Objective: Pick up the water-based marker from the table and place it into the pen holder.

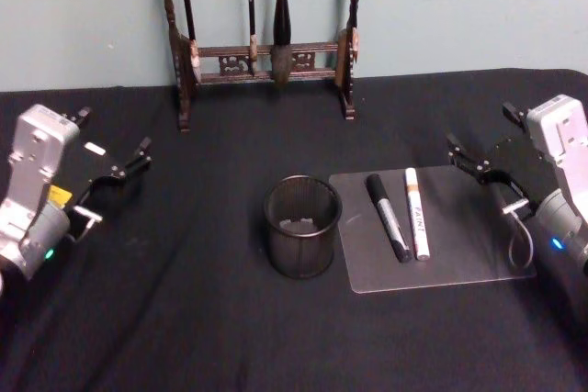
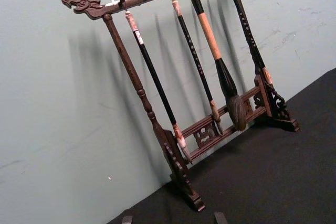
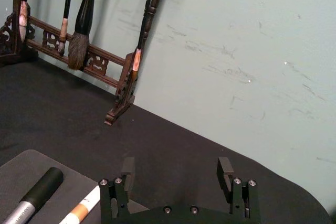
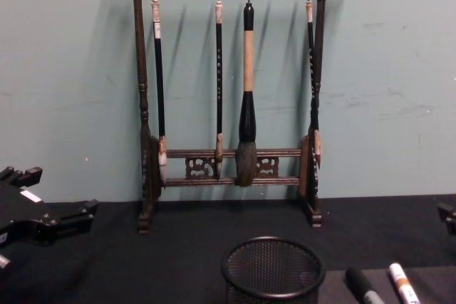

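Pick not begun: black marker (image 1: pixel 388 218) and white marker (image 1: pixel 417 213) lie on the mat (image 1: pixel 469 250) just right of the holder (image 1: pixel 301 254); which is water-based I cannot tell. Right gripper (image 3: pixel 176 167), farther right, fingers apart, must lower over it; left gripper (image 1: pixel 116 181) parked left, fingers apart

Upright mesh pen holder (image 1: pixel 301 250), black marker (image 1: pixel 388 218) lying beside

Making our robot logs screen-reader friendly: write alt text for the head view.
A black mesh pen holder stands centred on a black table, with a black-capped marker and a white marker lying side by side on a grey mat to its right. The left pincer and right pincer hover open at either side; a wooden brush rack stands behind.
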{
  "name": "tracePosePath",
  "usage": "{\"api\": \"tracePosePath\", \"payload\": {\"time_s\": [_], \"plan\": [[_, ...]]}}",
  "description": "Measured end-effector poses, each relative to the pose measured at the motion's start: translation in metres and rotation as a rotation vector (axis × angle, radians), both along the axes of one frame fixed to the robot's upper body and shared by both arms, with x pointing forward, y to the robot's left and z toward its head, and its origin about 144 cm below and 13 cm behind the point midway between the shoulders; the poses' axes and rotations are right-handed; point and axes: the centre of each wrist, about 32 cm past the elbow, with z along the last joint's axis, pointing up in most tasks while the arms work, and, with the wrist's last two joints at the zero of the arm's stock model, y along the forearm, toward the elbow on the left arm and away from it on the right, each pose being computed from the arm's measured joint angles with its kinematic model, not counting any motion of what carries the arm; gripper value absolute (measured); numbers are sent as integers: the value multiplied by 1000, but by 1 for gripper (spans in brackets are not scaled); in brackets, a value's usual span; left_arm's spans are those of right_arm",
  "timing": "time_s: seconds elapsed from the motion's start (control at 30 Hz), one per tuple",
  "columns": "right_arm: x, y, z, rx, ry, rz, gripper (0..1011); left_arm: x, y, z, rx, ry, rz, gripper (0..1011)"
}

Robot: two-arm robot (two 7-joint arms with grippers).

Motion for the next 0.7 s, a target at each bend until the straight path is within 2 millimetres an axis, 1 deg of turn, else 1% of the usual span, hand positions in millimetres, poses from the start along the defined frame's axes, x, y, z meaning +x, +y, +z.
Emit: {"api": "tracePosePath", "payload": {"time_s": [0.7], "plan": [[0, 0, 0, 0, 0, 0, 1002, 0, 0, 0, 0, 0, 0, 1001]]}}
